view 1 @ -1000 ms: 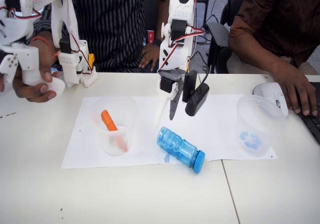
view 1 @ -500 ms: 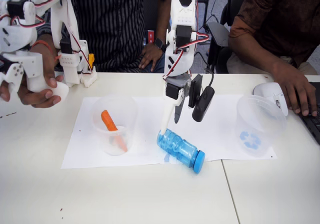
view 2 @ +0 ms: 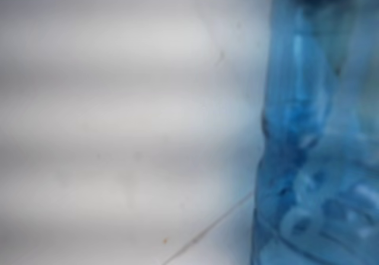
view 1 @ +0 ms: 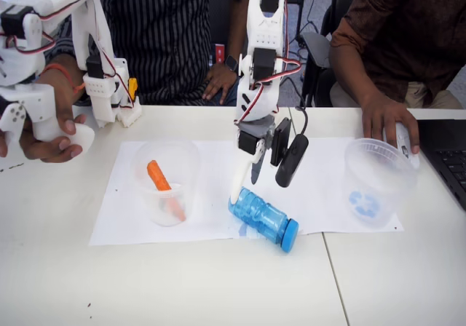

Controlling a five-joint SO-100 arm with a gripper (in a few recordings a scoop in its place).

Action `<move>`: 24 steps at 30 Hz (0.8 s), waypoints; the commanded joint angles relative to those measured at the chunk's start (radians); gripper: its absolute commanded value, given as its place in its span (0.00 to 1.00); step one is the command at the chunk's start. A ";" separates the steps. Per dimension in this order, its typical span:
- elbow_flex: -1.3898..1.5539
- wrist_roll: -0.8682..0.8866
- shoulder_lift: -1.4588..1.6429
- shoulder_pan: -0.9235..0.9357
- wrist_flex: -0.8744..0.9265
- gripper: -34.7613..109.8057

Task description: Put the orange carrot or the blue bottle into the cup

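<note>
- The end effector [view 1: 246, 188] has come down over the last second from above the paper to the base end of the blue bottle [view 1: 263, 217]. Its white finger tip now rests at or just beside that end, while the dark finger hangs higher. The fingers stand narrowly apart and hold nothing.
- In the wrist view the blue bottle [view 2: 317, 135] sits blurred and very close along the right edge, so the approach looks off-centre.
- The bottle lies on its side on the sheet of paper [view 1: 211, 224], cap toward the front of the table [view 1: 182, 289]; it has not shifted.
- The orange carrot [view 1: 162, 186] leans inside a smaller clear cup [view 1: 166, 184] at the left.
- The cup [view 1: 375, 183] with the blue mark stands well apart at the right, with nothing inside it.
- A person's hand [view 1: 389, 122] has moved onto the mouse behind that cup.
- Judgement: the grasp is not yet made; the fingers likely need to straddle the bottle first.
</note>
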 commanded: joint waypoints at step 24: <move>-0.115 0.005 -0.101 0.020 -0.084 0.57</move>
